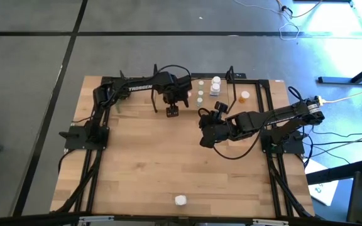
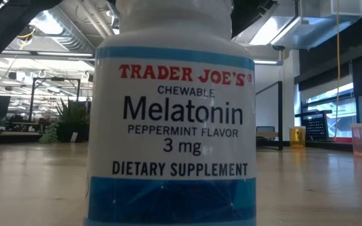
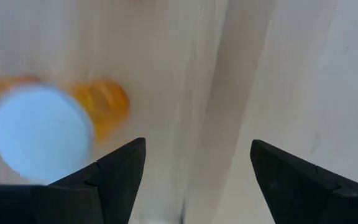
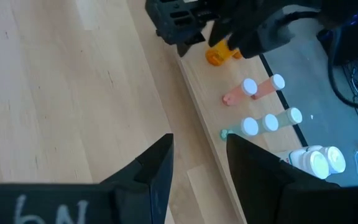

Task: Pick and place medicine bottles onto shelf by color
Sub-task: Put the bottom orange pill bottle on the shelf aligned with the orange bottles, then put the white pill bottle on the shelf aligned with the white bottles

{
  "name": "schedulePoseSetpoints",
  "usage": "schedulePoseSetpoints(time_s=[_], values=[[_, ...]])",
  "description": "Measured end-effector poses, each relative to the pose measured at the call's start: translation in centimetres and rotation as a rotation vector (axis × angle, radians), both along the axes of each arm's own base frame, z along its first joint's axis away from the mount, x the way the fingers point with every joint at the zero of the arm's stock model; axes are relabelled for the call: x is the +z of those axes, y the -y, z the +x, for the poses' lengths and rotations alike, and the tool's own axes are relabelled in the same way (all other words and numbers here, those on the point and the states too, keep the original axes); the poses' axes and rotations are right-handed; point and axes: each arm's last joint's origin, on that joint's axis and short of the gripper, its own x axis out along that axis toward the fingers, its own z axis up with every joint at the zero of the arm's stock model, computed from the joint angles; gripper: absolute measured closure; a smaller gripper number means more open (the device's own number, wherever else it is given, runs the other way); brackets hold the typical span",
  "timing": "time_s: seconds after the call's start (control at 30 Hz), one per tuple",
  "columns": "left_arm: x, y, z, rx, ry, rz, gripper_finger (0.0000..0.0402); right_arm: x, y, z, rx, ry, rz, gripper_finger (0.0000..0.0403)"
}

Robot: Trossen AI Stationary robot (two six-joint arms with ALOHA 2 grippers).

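The shelf [image 1: 197, 100] lies along the table's far edge. On it stand pale green bottles [image 4: 271, 121], pinkish-orange bottles [image 4: 261, 87] and white bottles [image 4: 319, 162]. My left gripper [image 3: 197, 162] is open above the shelf's front edge [image 3: 219, 93]. An orange bottle with a white cap [image 3: 39, 130] sits just outside one of its fingers and also shows in the right wrist view [image 4: 219, 55]. My right gripper [image 4: 199, 158] is open and empty over the table, near the shelf's right part [image 1: 203, 129]. A white melatonin bottle [image 2: 171, 119] stands at the table's near edge.
An orange bottle [image 1: 244, 96] stands right of the shelf's upright frame [image 1: 231, 75]. The white melatonin bottle [image 1: 180, 200] fills most of the low view. Bare tabletop [image 1: 156, 163] spreads between the arms. A potted plant [image 2: 71, 122] shows far back.
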Motion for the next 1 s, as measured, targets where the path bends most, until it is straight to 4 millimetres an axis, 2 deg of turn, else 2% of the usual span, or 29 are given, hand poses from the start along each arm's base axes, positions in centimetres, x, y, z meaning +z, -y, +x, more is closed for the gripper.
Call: schedulePoseSetpoints(time_s=[0.13,0.3,0.47,0.7,0.87,1.0], values=[[0.8,1.7,-0.6,0.018,-0.058,-0.022,0.0117,0.0,0.0,0.0,0.000,-0.001,0.000,0.0251],[4.0,4.8,-1.2,0.014,-0.004,0.051,0.0117,0.0,0.0,0.1,0.000,0.005,0.001,0.0251],[6.7,8.3,-3.1,0.053,0.067,0.094,0.0117,0.0,0.0,0.1,0.001,0.006,0.001,0.0251],[7.8,14.5,-6.5,0.095,0.159,0.086,0.0117,0.1,0.0,0.2,0.001,0.019,0.005,0.0251],[8.6,19.5,-8.6,0.046,0.278,0.095,0.0117,0.1,-0.1,0.2,0.000,0.025,0.007,0.0251],[9.1,22.6,-10.1,0.016,0.345,0.119,0.0117,0.1,-0.1,0.3,0.001,0.036,0.009,0.0251]])
